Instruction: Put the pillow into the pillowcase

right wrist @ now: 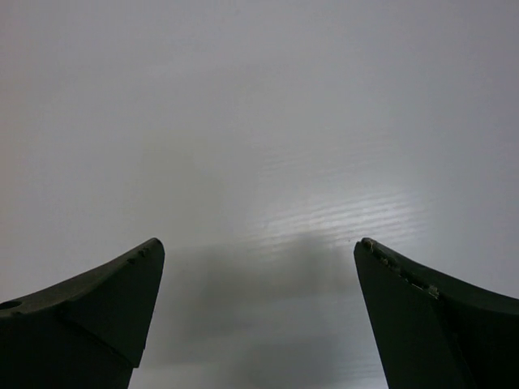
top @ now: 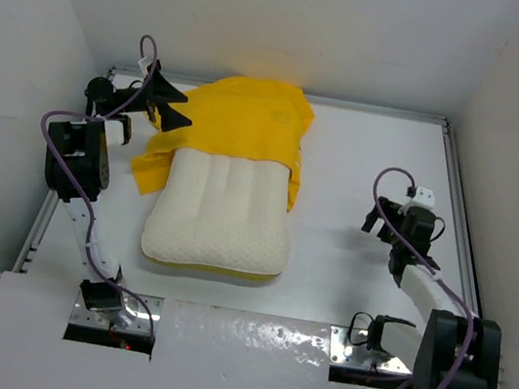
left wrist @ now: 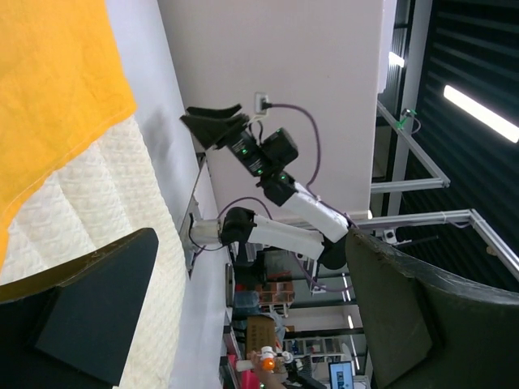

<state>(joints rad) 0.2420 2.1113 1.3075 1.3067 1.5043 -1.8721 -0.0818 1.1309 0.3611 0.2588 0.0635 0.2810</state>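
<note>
The pillow [top: 219,218] lay mid-table, its far end inside the pillowcase [top: 242,118]. The left gripper [top: 186,109] stood spread at the pillowcase's left edge — the right gripper [right wrist: 259,243], equally spread, hovered over the table [top: 362,171] at right.

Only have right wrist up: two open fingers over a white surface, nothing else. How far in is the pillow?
Observer: Partly. The pillowcase covers only the far end of the pillow; the near part lies uncovered.
Operator: Left arm holding the case?
Observer: No. The left gripper is open at the pillowcase's left edge, not clamped on the fabric.
Operator: Where's my right one relative to it all?
Observer: The right gripper is off to the pillow's right, apart from it, above the table.
</note>
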